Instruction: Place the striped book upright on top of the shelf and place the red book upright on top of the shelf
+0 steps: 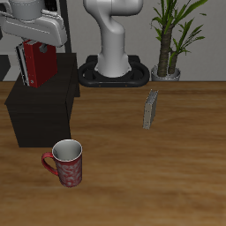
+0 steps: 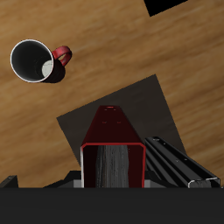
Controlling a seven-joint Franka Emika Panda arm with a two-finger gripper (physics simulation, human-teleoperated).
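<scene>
while clamped in the claw (image 1: 37, 55), red book (image 1: 40, 64) upright over shelf (image 1: 40, 110)

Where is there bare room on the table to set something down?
Bare wood lies between the mug and the grey book, and along the front edge. The shelf top is crowded at the back: gripper holding the red book.

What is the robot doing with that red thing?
The robot's hand holds the red book upright, right above the top of the black shelf. The striped book already stands upright there, beside it. A red mug and a small grey book sit on the table, untouched.
</scene>
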